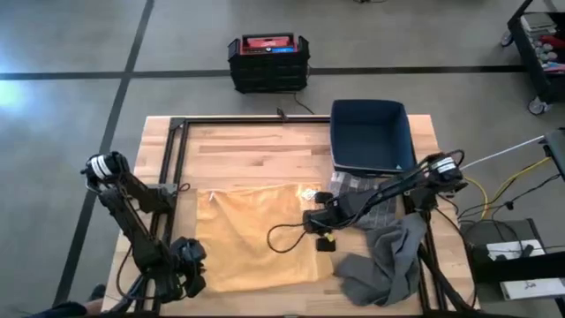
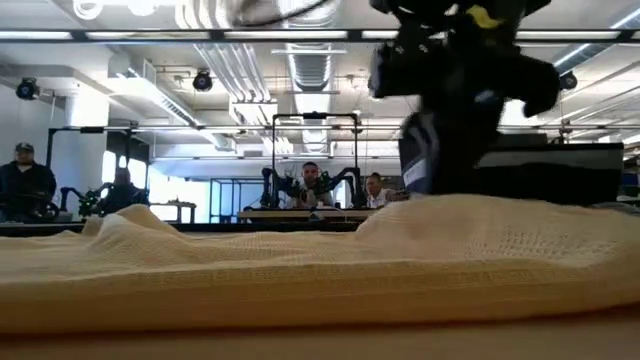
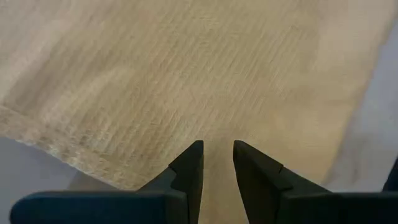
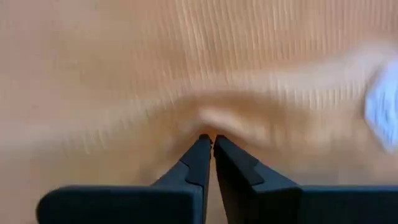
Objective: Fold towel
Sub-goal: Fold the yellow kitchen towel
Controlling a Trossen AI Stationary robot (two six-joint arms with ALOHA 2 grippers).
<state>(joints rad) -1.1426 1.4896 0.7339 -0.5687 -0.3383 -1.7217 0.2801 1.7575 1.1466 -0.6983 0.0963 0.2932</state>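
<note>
Wooden table (image 1: 247,150) with black frame rails, on grey concrete floor marked by dark lines. Behind, in the low view, a workshop with ceiling lights, more robot rigs and four people (image 2: 311,180) seated or standing far off.

One yellow towel (image 1: 252,234) spread flat on the table's middle. One grey cloth (image 1: 384,261) crumpled at the right front. One blue bin (image 1: 371,134) at the back right. One black crate (image 1: 268,62) on the floor beyond. No legible writing.

Left gripper (image 3: 217,163) over the towel's front left edge, fingers slightly parted, gripping nothing. Right gripper (image 4: 212,148) at the towel's right edge, fingers nearly together, pinching a raised fold.
</note>
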